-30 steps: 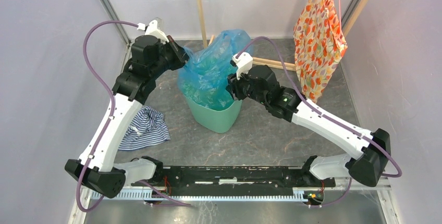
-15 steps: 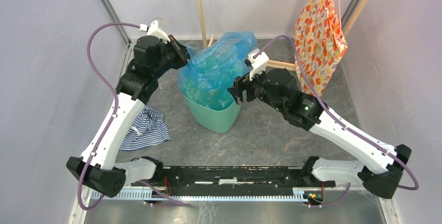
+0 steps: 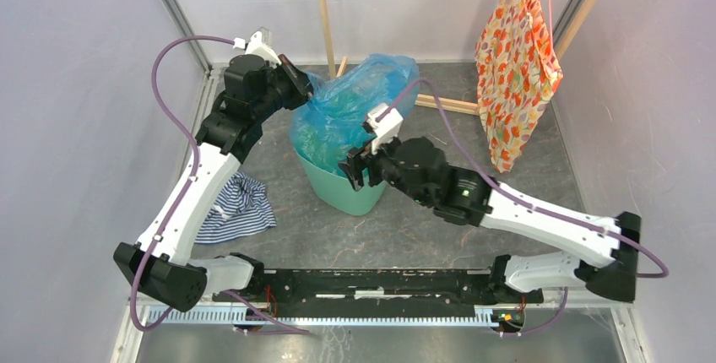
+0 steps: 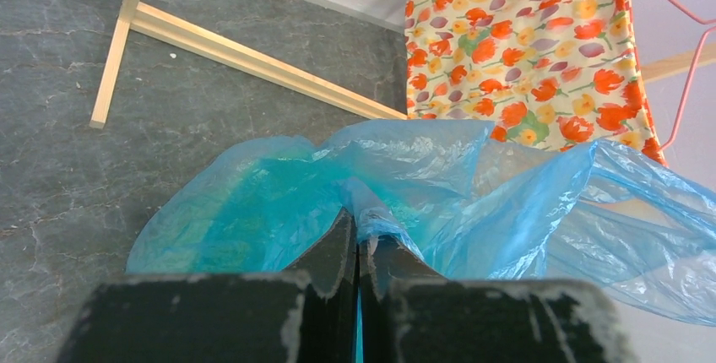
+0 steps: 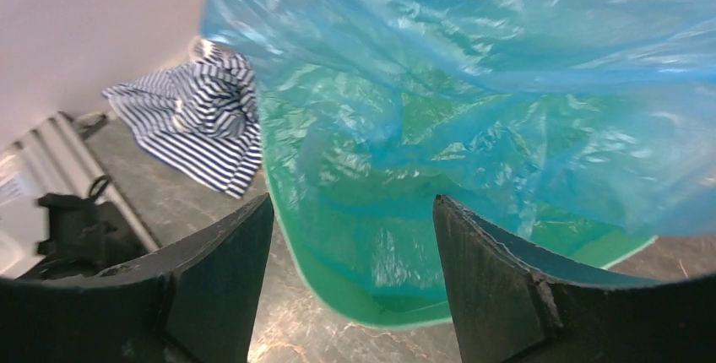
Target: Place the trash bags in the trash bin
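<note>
The translucent light-blue trash bag [image 3: 350,114] stands partly inside the mint-green trash bin [image 3: 350,192] and billows well above its rim. My left gripper [image 3: 297,86] is shut on a pinched fold of the bag [image 4: 376,211] at its far left top. My right gripper [image 3: 353,169] is open and empty, hovering over the bin's near rim [image 5: 355,308], with the bag [image 5: 473,101] in front of its spread fingers.
A blue-and-white striped cloth [image 3: 236,207] lies on the floor left of the bin, also in the right wrist view [image 5: 198,118]. An orange floral fabric [image 3: 515,59] hangs at the back right. A wooden frame [image 4: 245,55] lies behind the bin.
My right arm has swung from the bag's right side toward the near side of the bin, and its gripper is now over the front rim. My left gripper keeps its hold on the bag.
</note>
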Robot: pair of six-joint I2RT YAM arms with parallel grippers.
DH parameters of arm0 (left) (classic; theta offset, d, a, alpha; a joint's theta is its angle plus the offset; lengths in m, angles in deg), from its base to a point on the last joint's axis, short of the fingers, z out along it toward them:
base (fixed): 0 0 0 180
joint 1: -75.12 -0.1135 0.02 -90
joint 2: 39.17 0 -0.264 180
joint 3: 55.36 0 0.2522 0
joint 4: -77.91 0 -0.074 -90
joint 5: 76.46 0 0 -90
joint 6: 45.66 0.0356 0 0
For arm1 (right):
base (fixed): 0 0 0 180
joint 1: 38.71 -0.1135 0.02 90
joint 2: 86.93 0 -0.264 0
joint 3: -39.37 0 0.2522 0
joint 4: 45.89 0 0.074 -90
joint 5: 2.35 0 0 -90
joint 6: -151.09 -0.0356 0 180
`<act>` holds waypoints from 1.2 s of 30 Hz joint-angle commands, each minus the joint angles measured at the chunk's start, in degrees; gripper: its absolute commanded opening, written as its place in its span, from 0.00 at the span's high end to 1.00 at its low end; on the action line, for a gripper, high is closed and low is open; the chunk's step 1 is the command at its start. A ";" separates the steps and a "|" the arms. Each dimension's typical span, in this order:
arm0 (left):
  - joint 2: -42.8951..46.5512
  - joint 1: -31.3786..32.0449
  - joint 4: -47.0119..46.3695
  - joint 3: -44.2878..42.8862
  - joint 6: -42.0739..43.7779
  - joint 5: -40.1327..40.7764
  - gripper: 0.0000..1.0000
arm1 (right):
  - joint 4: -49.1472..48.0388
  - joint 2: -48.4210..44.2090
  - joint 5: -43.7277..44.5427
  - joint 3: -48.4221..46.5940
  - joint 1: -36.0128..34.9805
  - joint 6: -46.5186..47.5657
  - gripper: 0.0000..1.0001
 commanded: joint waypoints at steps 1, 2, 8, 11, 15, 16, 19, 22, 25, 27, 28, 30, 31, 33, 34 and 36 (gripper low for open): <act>0.68 -0.20 -2.38 -0.27 -1.75 -1.31 0.98 | -4.60 4.95 10.12 -3.09 -0.51 -0.23 0.27; 0.69 -0.16 -2.24 -0.35 -1.56 -1.36 0.98 | -5.27 5.80 11.48 -3.09 -0.56 0.01 0.30; 1.59 -0.31 0.34 0.10 0.47 0.25 0.98 | -2.02 6.72 21.13 -1.87 -0.51 2.51 0.76; 2.04 -0.23 0.56 1.20 1.02 0.23 0.98 | 1.03 6.38 22.72 -2.51 -0.54 4.86 0.83; 2.48 -0.23 1.14 2.62 1.64 0.16 0.98 | 2.22 5.57 15.11 -3.04 -0.56 7.56 0.75; 2.67 -0.25 1.43 2.92 1.80 0.25 0.98 | 3.19 5.81 12.90 -3.49 -0.56 7.75 0.72; 3.47 -0.23 2.48 3.48 2.64 0.49 0.98 | 5.71 5.45 7.92 -4.31 -0.60 7.57 0.55; 4.33 -0.30 3.65 3.33 3.44 0.91 0.98 | 6.44 3.48 3.70 -4.68 -0.62 8.15 0.39; 4.63 -0.24 4.93 3.56 4.10 1.14 0.98 | 9.22 2.35 -1.52 -7.52 -0.64 10.67 0.28; 4.82 -0.25 5.32 4.01 4.75 1.69 0.98 | 12.01 2.45 -5.89 -10.33 -0.60 12.43 0.24; 4.89 -0.23 5.47 4.25 4.98 1.75 0.98 | 13.60 2.50 -8.21 -12.06 -0.63 13.12 0.22; 4.91 -0.23 5.60 4.50 5.18 1.41 0.98 | 16.47 2.92 -10.50 -15.59 -0.62 13.34 0.21; 5.03 -0.26 5.62 4.55 5.25 1.21 0.98 | 17.56 3.10 -10.59 -17.36 -0.63 13.34 0.21; 5.16 -0.21 6.03 4.51 5.43 0.74 0.98 | 19.44 3.85 -9.54 -21.25 -0.68 13.37 0.20; 5.29 -0.16 6.23 4.68 5.40 0.71 0.98 | 20.06 4.27 -8.69 -23.33 -0.64 15.06 0.21; 5.74 -0.20 6.30 5.25 5.30 0.21 0.98 | 20.31 5.51 -6.81 -26.52 -0.64 16.63 0.22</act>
